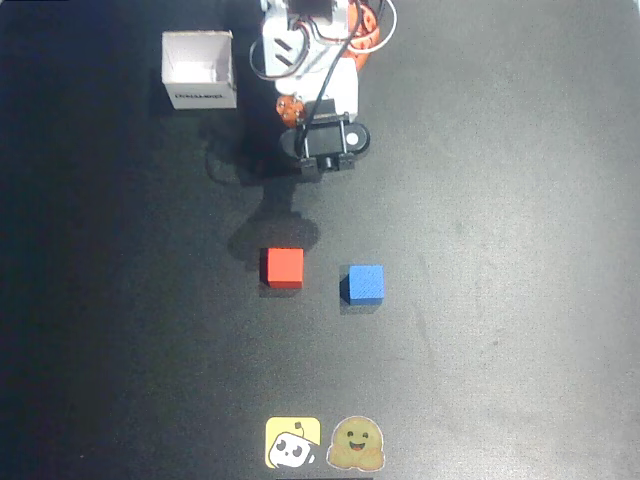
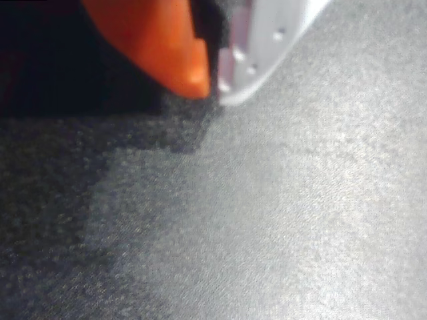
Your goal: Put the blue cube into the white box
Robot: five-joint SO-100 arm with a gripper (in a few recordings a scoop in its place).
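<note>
Blue cube: I see the blue cube [image 1: 363,284] sitting flat on the black table [image 1: 520,300], in the lower middle of the overhead view, untouched.
Cube heading: it has no long axis I can pick out; its faces look equal. Its edges run nearly square to the picture's edges, with at most a slight twist.
Neighbour: the red cube [image 1: 283,267] lies just beside it on the left, with a gap of bare table between them.
White box: the white box [image 1: 199,68] stands upright and open at upper left, well apart from both cubes. I see nothing inside it.
Gripper: in the wrist view the gripper [image 2: 213,83] shows its orange and white fingertips close together, nothing between them, only table below.
Arm: in the overhead view it sits folded near the top, well short of the cubes.
Progress: by my reading nothing is done yet. The reach, grasp, carry and drop all remain.
</note>
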